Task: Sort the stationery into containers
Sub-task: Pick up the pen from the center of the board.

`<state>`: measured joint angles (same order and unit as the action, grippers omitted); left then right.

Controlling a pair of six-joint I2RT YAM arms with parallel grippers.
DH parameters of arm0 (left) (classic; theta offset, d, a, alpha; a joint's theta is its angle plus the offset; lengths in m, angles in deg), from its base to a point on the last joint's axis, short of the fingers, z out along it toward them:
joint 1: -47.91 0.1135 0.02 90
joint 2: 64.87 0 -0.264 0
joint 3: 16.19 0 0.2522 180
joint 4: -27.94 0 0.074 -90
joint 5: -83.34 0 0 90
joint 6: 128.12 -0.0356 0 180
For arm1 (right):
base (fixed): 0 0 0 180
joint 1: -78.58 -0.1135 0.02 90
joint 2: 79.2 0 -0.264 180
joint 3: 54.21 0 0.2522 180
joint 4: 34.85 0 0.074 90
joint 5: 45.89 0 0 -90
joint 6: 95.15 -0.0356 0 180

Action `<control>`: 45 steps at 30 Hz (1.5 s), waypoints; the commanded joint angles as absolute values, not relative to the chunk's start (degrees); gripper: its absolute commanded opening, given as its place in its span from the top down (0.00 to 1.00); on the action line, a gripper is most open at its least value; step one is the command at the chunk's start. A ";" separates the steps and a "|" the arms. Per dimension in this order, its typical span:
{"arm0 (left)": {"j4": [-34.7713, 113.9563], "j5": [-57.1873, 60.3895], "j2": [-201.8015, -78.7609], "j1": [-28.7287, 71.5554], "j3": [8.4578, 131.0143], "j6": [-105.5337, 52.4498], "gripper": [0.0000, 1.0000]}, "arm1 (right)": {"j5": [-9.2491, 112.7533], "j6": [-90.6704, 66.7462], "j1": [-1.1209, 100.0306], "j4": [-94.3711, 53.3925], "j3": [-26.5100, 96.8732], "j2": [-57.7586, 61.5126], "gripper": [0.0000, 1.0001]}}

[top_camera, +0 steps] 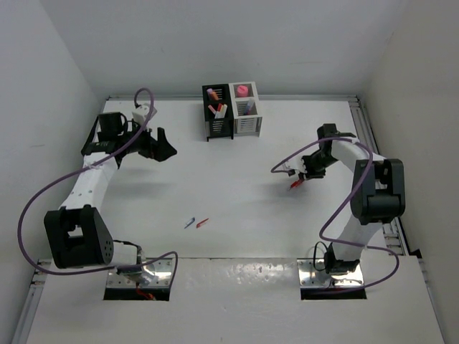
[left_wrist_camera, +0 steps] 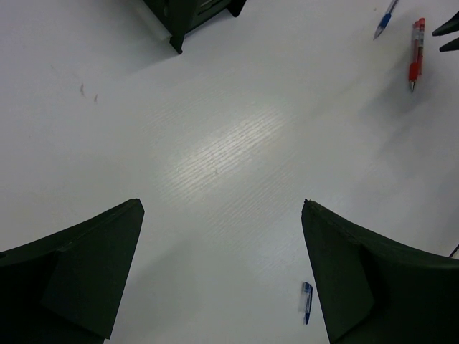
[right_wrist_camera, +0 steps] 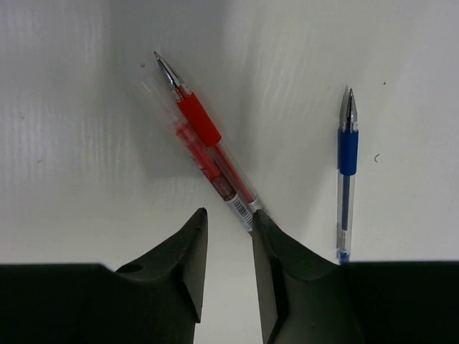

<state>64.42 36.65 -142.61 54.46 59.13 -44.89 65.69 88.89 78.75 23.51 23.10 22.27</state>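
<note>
The joined containers stand at the back: the black one [top_camera: 217, 112] and the white one [top_camera: 246, 109], both holding stationery, with a pink piece in the white one. My right gripper [top_camera: 303, 174] [right_wrist_camera: 229, 211] hovers low over the table, its jaws a narrow gap apart with nothing between them. A red pen [right_wrist_camera: 208, 161] [top_camera: 295, 184] lies just ahead, its end touching the right fingertip. A blue pen [right_wrist_camera: 346, 175] lies beside it. My left gripper [top_camera: 162, 147] [left_wrist_camera: 221, 204] is wide open and empty over bare table. A small blue piece [left_wrist_camera: 307, 301] [top_camera: 189, 222] lies by its right finger.
A small red piece [top_camera: 203, 222] lies next to the blue one in the middle front. The black container's corner [left_wrist_camera: 190, 14] shows at the top of the left wrist view, where the red pen [left_wrist_camera: 416, 54] and blue pen [left_wrist_camera: 385, 18] also show. Purple cables loop off both arms.
</note>
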 commanded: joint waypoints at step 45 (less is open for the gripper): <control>64.46 36.14 -144.42 53.45 62.25 -46.30 0.01 | 56.86 99.19 67.78 26.82 10.45 19.59 0.74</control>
<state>65.25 35.56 -145.78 53.91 60.42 -45.41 56.17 99.75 70.02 25.02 13.76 20.65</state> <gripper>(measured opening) 0.987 0.255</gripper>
